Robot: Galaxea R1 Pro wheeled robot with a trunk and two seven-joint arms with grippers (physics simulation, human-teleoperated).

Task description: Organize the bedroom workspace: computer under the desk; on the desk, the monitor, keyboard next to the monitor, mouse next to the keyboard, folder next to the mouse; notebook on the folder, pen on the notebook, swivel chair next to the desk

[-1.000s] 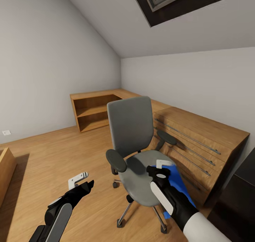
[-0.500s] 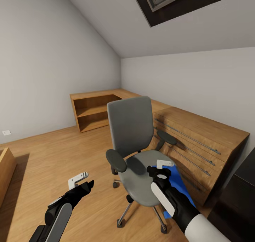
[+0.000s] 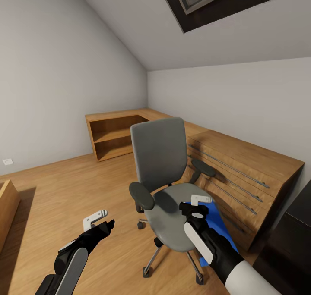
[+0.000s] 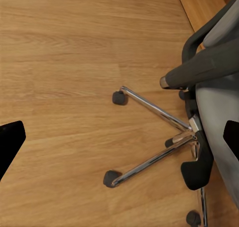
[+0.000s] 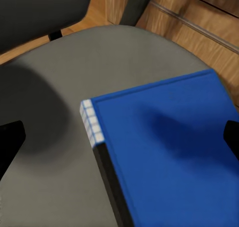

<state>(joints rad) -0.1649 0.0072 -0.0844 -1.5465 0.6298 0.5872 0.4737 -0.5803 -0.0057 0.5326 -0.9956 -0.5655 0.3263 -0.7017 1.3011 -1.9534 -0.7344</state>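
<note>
Lower centre, the right gripper [image 3: 195, 205] hovers wide open over a blue folder [image 5: 169, 152] on the swivel chair [image 3: 166, 187]; lower left, the left gripper [image 3: 100, 219] gapes empty.

Bare floor [image 3: 65, 187] lay open across the lower left of the head view. At centre the chair [image 3: 162, 165] stood in the way, its armrest [image 3: 141, 195] and back walling the seat's left and far sides. Above the folder [image 5: 169, 152] was free room; the dresser [image 3: 246, 170] closed off the right.

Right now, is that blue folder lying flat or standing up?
Flat: the blue folder lies closed on the swivel chair seat.
</note>
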